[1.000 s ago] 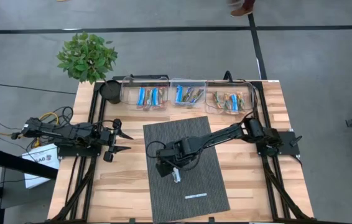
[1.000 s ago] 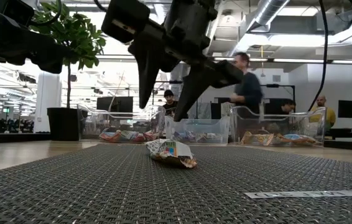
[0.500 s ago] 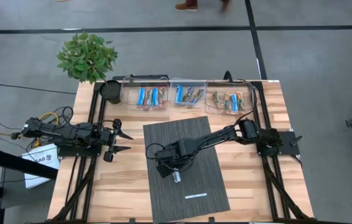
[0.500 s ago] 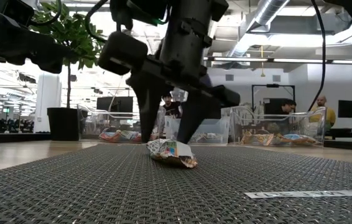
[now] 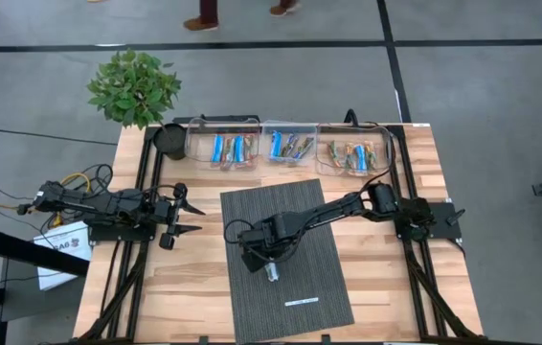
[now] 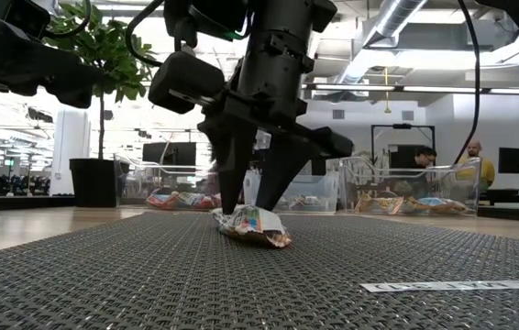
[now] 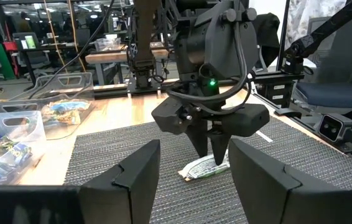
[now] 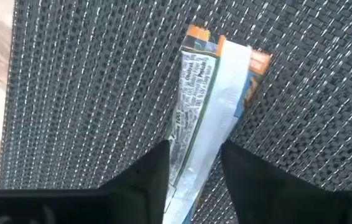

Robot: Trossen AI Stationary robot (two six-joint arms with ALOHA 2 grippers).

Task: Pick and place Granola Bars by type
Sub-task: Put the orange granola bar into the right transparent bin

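While the left pincer [image 5: 183, 213] just waits over bare wood at about 9 o'clock on the bench [image 5: 204, 297], fingers spread and nothing in them, the right pincer [image 6: 255, 197] is the one doing the work, so I'd call this the pick step. It's down at the middle of the dark woven mat [image 5: 295, 278], fingers narrowly apart and straddling one end of a lone granola bar [image 8: 210, 109] lying flat there. From the wrist view, the fingertips sit on either side of the wrapper, not clamped yet as far as I can tell.

Next move, I reckon: squeeze, lift, then carry it toward 12 o'clock where three clear bins [image 5: 290, 146] hold the other bars.

Hard to read: from above the arm covers most of the bar, and the wrapper shows white, orange and some blue, so which bin it belongs to is anyone's guess.
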